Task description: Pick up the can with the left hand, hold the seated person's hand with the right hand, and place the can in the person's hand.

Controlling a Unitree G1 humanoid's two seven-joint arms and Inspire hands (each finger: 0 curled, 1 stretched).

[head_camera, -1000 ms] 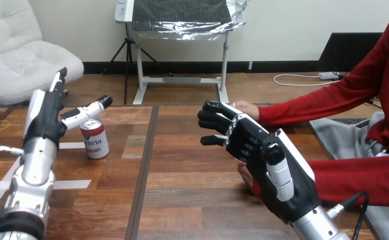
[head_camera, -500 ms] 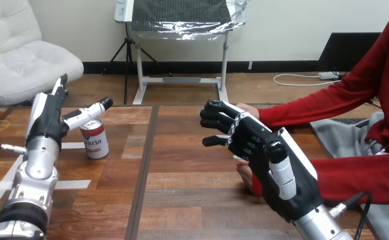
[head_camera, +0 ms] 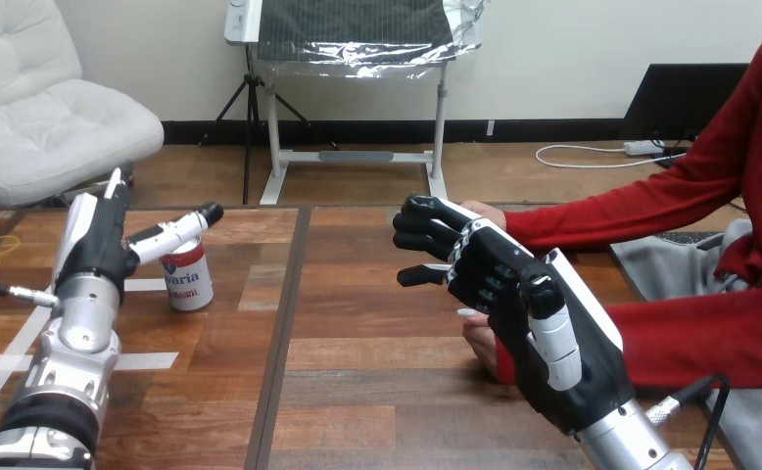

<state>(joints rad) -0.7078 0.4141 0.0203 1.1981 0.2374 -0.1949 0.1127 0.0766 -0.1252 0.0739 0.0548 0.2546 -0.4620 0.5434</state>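
Observation:
A red-and-white can [head_camera: 186, 278] stands upright on the wooden table [head_camera: 357, 392] at the left. My left hand [head_camera: 96, 243] is just left of it, open, fingers straight and pointing away; its thumb [head_camera: 183, 227] reaches over the can's top. My right hand [head_camera: 500, 284] hovers mid-right, palm towards me, fingers loosely bent with nothing seen in them. The person's hand [head_camera: 485, 211] in a red sleeve shows just behind its fingers; whether they touch I cannot tell. Another hand of the person [head_camera: 479, 340] rests on the table under my right hand.
White tape strips [head_camera: 145, 360] mark the table near the can. A yellow rubber band [head_camera: 0, 245] lies at the far left. A dark seam [head_camera: 281, 343] runs down the table's middle. Grey cloth [head_camera: 651, 259] lies at the right edge.
My left hand has dropped lower and drawn closer to the can, thumb still over its top. The right hand and the person's hands have hardly moved.

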